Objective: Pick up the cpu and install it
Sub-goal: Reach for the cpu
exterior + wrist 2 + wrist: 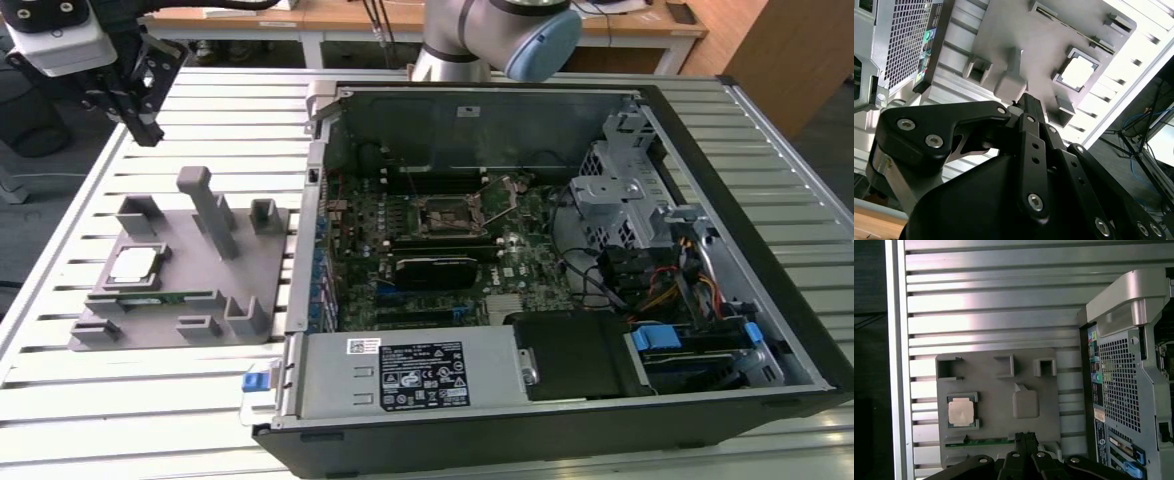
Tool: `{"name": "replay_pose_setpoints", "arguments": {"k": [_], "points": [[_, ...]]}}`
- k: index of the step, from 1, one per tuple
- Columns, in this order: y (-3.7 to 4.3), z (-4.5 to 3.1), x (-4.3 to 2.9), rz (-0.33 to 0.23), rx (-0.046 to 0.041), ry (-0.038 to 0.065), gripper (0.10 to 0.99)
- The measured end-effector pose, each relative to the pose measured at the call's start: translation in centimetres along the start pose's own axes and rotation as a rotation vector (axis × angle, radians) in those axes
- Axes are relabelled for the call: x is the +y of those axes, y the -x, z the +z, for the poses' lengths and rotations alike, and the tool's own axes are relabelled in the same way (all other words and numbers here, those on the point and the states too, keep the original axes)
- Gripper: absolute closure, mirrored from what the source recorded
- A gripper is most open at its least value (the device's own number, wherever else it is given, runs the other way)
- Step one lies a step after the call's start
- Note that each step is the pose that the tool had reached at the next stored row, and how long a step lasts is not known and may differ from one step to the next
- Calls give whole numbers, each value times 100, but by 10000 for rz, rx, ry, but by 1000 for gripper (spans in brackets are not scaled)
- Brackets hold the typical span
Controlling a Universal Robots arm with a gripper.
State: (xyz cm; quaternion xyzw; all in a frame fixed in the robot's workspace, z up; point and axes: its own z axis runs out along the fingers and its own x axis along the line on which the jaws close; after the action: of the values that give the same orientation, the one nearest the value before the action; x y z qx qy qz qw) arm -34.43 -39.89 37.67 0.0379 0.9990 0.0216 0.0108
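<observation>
The cpu (135,264), a small square chip with a silvery top, lies flat in a recess of the grey holder plate (187,272) at the exterior view's left. Both wrist views show the cpu (1077,74) (961,411) in its framed pocket. My gripper (144,130) hangs above the slatted table behind the plate, well clear of the chip. Its black fingertips (1026,436) are shut together with nothing between them. The motherboard socket (446,214) sits with its metal frame inside the open computer case (747,200).
A thin green memory stick (167,297) lies in a slot near the cpu. Upright grey posts (200,195) rise from the plate. The case's rear wall (1124,385) stands beside the plate. The table's edge (896,365) runs close to the plate's other side.
</observation>
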Motion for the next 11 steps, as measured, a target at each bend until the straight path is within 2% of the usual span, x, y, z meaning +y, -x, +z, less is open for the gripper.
{"name": "replay_pose_setpoints", "arguments": {"k": [11], "points": [[-147, 4, -12, -1, 0, -1, 980]]}}
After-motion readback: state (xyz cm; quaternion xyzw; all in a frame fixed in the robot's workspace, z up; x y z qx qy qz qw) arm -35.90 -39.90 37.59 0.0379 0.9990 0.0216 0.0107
